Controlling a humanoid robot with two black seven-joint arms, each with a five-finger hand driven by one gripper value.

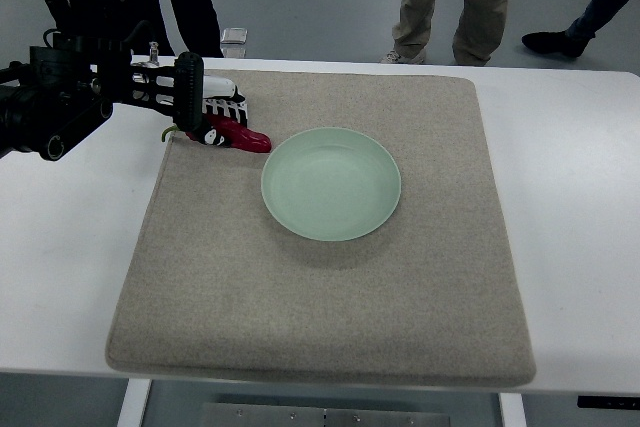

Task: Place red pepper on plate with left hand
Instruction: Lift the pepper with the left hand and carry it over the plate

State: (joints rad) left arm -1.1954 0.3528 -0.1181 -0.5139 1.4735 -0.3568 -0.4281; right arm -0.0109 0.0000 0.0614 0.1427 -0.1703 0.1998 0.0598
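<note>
A red pepper [240, 136] lies on the beige mat at its far left, its pointed tip toward the plate and its green stem at the left under the hand. My left hand [215, 110] reaches in from the left edge, its black and white fingers curled over the pepper's stem end. A pale green plate [331, 183] sits just right of the pepper, with nothing on it. The pepper's left half is hidden by the fingers. The right arm does not show.
The beige mat [330, 317] covers most of the white table [580, 197]. Several people's legs stand beyond the table's far edge, at the top left, top middle and top right. A small clear container [234, 40] sits at the far edge.
</note>
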